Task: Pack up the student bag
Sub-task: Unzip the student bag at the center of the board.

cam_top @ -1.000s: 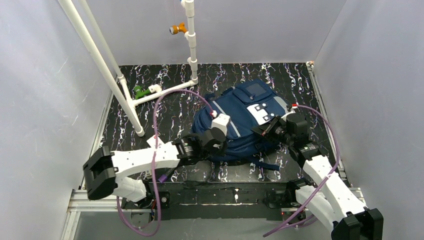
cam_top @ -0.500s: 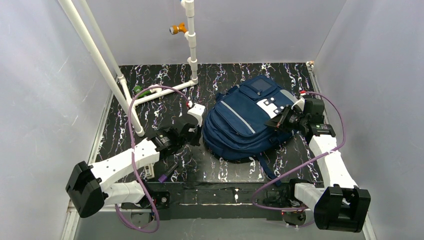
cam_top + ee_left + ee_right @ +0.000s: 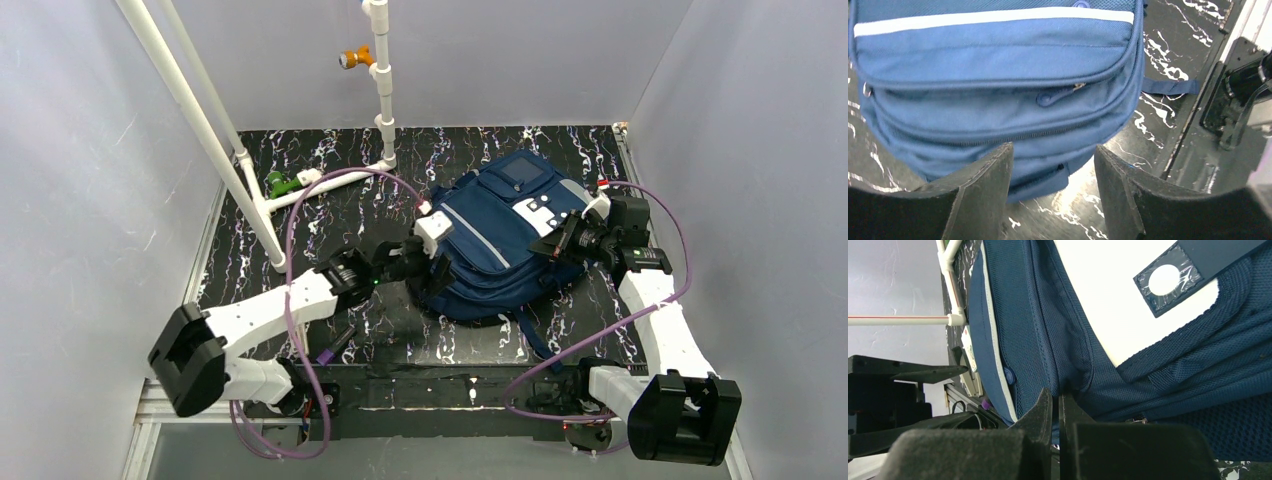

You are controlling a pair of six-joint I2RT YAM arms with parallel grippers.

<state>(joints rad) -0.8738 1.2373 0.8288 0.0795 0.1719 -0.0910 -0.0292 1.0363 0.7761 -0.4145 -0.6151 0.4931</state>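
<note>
Left gripper change: the left gripper (image 3: 1052, 165) was shut half a second ago and had pulled away to the left of the top view. Now it is back at the lower left edge of the bag, with its jaws standing well apart.
Left gripper hold: nothing. The bottom corner of the bag shows in the gap beyond the two fingers, but the pads do not press on it.
Right gripper: the right gripper (image 3: 1054, 400) stays closed, pinching a fold of the navy fabric on the right side of the bag, just beside the white patch (image 3: 540, 212).
Bag change: the student bag (image 3: 485, 250) moved toward the upper right between the two earlier pictures. Since half a second ago it has kept the same place.
Meaning for the task: in my judgement the right arm holds the bag steady while the left one prepares a new grip. It probably aims at a zip or at the lower edge. No packing is visible yet.
Bag place: centre right of the top view. It lies flat on the black marbled table (image 3: 330, 160), front side up.
Bag look: navy fabric, plump and soft, with a grey stripe (image 3: 470, 237) across it.
Bag pockets: the zips seen from the left wrist look closed, and a zip pull (image 3: 1055, 95) hangs on the middle one.
Bag strap: one strap (image 3: 1168, 86) trails out onto the table.
</note>
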